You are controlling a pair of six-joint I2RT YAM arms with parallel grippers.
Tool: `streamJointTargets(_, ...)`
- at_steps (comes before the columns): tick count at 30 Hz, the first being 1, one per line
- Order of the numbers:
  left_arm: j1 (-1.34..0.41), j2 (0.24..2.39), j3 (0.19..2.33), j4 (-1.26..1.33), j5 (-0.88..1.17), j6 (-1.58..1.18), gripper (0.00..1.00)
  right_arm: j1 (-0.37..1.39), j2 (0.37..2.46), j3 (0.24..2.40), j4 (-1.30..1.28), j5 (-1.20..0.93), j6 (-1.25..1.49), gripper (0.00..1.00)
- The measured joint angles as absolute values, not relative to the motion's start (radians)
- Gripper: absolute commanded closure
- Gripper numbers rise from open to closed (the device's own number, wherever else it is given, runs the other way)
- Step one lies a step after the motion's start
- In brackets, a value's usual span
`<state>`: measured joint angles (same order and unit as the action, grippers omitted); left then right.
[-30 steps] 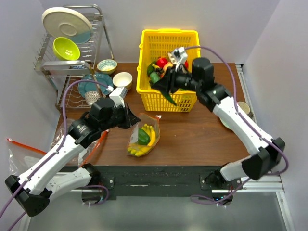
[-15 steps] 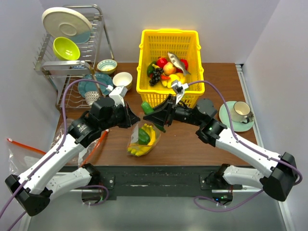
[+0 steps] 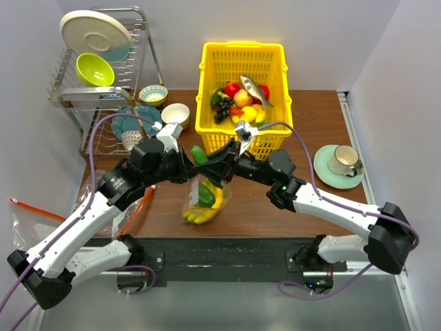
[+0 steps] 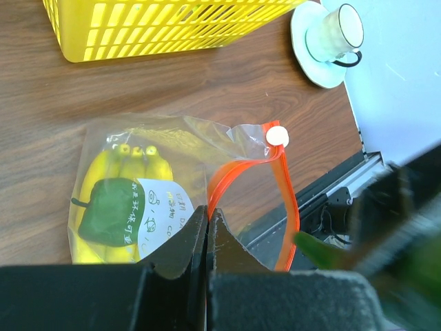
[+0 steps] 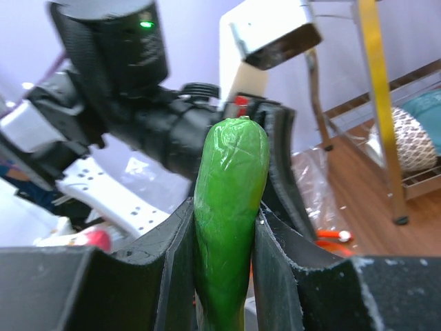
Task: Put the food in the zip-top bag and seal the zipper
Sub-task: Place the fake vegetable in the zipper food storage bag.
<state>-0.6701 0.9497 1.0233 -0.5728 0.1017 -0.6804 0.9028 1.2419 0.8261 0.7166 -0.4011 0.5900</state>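
Just in front of the yellow basket (image 3: 242, 46), on the worktop (image 4: 172, 83), the zip-top bag (image 4: 200, 148) is lying with its mouth partly open, and the banana bunch (image 4: 131, 165) and a dark green piece (image 4: 110, 210) are sitting inside; left end effector (image 4: 208, 214) is pinching the clear film with its jaws closed, right beside the zipper (image 4: 286, 200), holding that lip up; right end effector (image 5: 224, 214) is clamping the green vegetable piece (image 5: 233, 158) across its body, rounded tip sticking out past the fingers, and in the top view it is hovering close to the left one over the bag mouth. Handling guess: veg is looking like light, rigid, glossy plastic, so probably slippery, and a grip across the narrow width is suiting it, modest squeeze. Film is looking thin, limp and crinkly, likely collapsing if let go; orange strip is reading as the stiffest part, so I'm expecting the best hold on or beside it, with the white slider tab (image 4: 277, 136) for sealing
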Motion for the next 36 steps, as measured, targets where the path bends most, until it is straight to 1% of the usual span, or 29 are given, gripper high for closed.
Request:
streamJointTargets(1,-0.67,0.95,1.023,-0.574,0.102,-0.68,1.0,0.903,1.257,0.826,0.73,-0.397,0.581,0.85)
streamJointTargets(4,-0.67,0.95,1.024,-0.575,0.102,-0.68,1.0,0.903,1.304,0.825,0.762,-0.374,0.549,0.71)
streamJointTargets(5,-0.67,0.95,1.024,-0.576,0.102,-0.68,1.0,0.903,1.313,0.825,0.766,-0.368,0.54,0.5)
streamJointTargets(6,-0.67,0.95,1.025,-0.579,0.102,-0.68,1.0,0.903,1.322,0.823,0.772,-0.357,0.529,0.34)
streamJointTargets(7,-0.67,0.95,1.025,-0.58,0.102,-0.68,1.0,0.903,1.327,0.821,0.775,-0.349,0.517,0.22)
streamJointTargets(8,-0.67,0.95,1.027,-0.585,0.102,-0.68,1.0,0.903,1.328,0.818,0.778,-0.342,0.511,0.05)
streamJointTargets(9,-0.67,0.95,1.028,-0.588,0.102,-0.68,1.0,0.903,1.328,0.813,0.779,-0.331,0.503,0.02)
streamJointTargets(16,-0.67,0.949,1.03,-0.595,0.102,-0.68,1.0,0.903,1.301,0.776,0.755,-0.278,0.455,0.02)
streamJointTargets(20,-0.67,0.949,1.031,-0.6,0.102,-0.679,1.0,0.903,1.229,0.773,0.648,-0.238,0.414,0.07)
streamJointTargets(23,-0.67,0.948,1.037,-0.61,0.1,-0.677,1.0,0.903,1.166,0.821,0.455,-0.191,0.373,0.14)
streamJointTargets(27,-0.67,0.945,1.038,-0.617,0.093,-0.677,1.0,0.903,1.135,0.999,0.1,-0.11,0.336,0.18)
streamJointTargets(29,-0.67,0.942,1.038,-0.618,0.09,-0.677,1.0,0.903,1.135,1.075,-0.045,-0.084,0.331,0.22)
streamJointTargets(34,-0.67,0.94,1.038,-0.619,0.088,-0.67,1.0,0.903,1.113,1.114,-0.339,-0.063,0.345,0.37)
streamJointTargets(36,-0.67,0.94,1.038,-0.619,0.088,-0.67,1.0,0.903,1.111,1.105,-0.408,-0.064,0.361,0.41)
